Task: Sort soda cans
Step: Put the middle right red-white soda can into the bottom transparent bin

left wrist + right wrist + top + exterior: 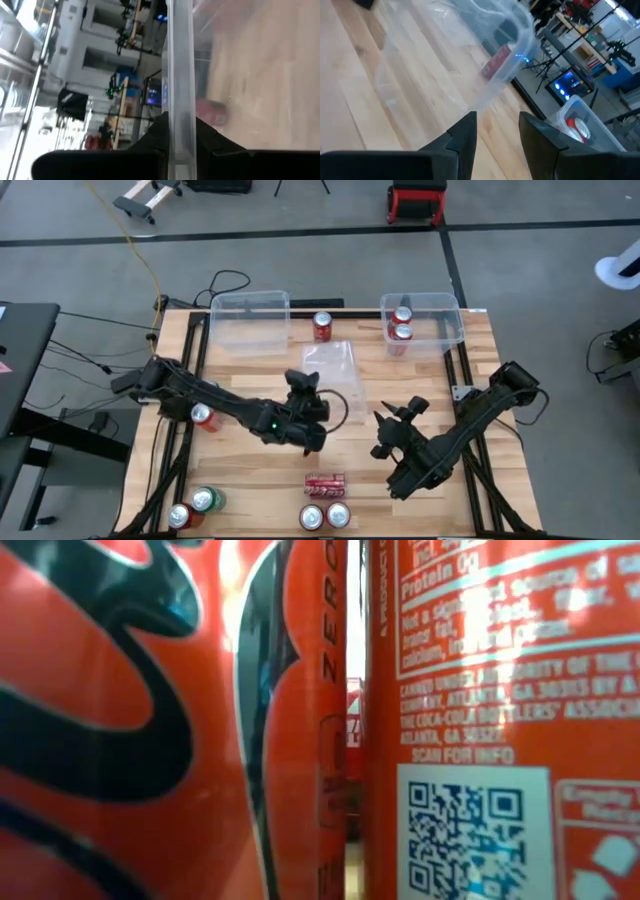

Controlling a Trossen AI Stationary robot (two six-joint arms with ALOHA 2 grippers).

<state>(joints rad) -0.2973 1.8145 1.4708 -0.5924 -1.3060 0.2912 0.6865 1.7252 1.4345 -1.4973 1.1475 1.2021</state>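
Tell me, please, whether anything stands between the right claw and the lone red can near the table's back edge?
Yes. The clear bin in the middle of the table, gripped at its rim by the left claw, lies between the open right claw and that can.

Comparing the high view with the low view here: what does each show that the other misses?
Only the high view shows the table, three clear bins, both arms, green can and left gripper shut on the middle bin. Only the low view shows label print and a QR code close up. Both show the two front red cans.
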